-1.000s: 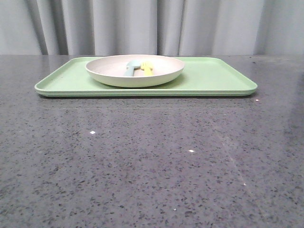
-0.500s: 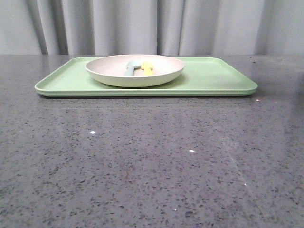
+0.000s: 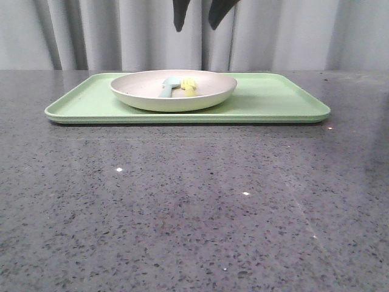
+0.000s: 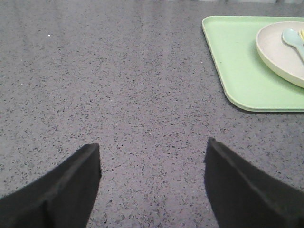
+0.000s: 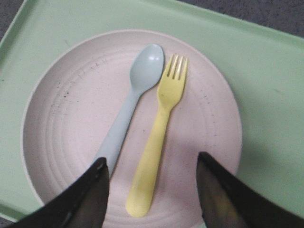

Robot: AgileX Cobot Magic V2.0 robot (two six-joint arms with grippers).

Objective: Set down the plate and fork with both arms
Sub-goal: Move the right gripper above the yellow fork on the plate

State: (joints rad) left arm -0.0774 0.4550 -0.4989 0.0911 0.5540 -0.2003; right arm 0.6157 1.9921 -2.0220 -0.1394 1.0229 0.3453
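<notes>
The cream plate (image 3: 173, 90) sits on the left half of the light-green tray (image 3: 273, 100). The yellow fork (image 3: 189, 86) lies in it beside a pale blue spoon (image 3: 167, 87). My right gripper (image 3: 196, 27) hangs open and empty high above the plate. In the right wrist view its jaws (image 5: 152, 159) stand apart on either side of the fork's (image 5: 159, 123) handle end, well above the plate (image 5: 71, 118). My left gripper (image 4: 152, 152) is open and empty over bare table, to the left of the tray (image 4: 237, 71) and plate (image 4: 280, 52). It does not show in the front view.
The tray lies at the far side of a dark speckled stone table (image 3: 194, 207). The tray's right half (image 3: 279, 94) holds nothing. A grey curtain (image 3: 304, 33) hangs behind the table. The blue spoon (image 5: 128, 109) lies close beside the fork.
My right gripper's fingertips have come into the top of the front view, above the plate. The plate, fork, spoon and tray have not moved.
</notes>
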